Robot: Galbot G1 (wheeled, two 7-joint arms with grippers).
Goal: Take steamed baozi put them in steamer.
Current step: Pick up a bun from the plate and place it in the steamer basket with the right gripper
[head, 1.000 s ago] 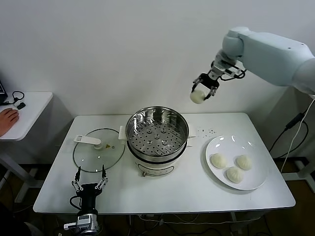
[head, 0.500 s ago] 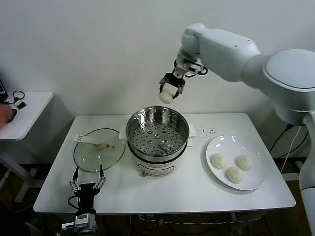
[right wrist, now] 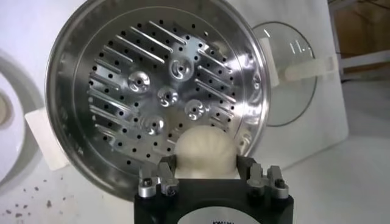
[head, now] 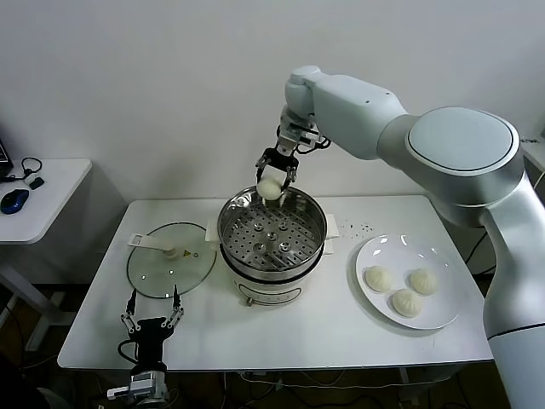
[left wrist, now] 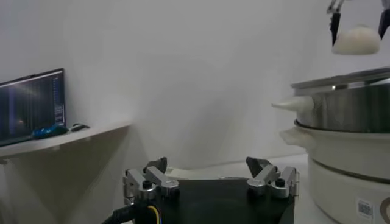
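My right gripper (head: pixel 272 176) is shut on a cream-white baozi (head: pixel 270 189) and holds it in the air just above the far rim of the steamer (head: pixel 272 232). In the right wrist view the baozi (right wrist: pixel 205 153) sits between the jaws over the steamer's perforated tray (right wrist: pixel 159 97), which holds nothing. Three more baozi (head: pixel 406 302) lie on the white plate (head: pixel 447 315) at the right. My left gripper (head: pixel 153 300) is parked low near the table's front left edge, open and holding nothing.
A flat glass lid (head: pixel 170 258) with a white handle lies left of the steamer. A small side table (head: pixel 43 192) with a mouse stands at far left. Dark crumbs (head: pixel 362 228) dot the table behind the plate.
My right arm has swung left and down with the baozi, from above the table's right side to just over the steamer's far rim. The left arm has not moved.
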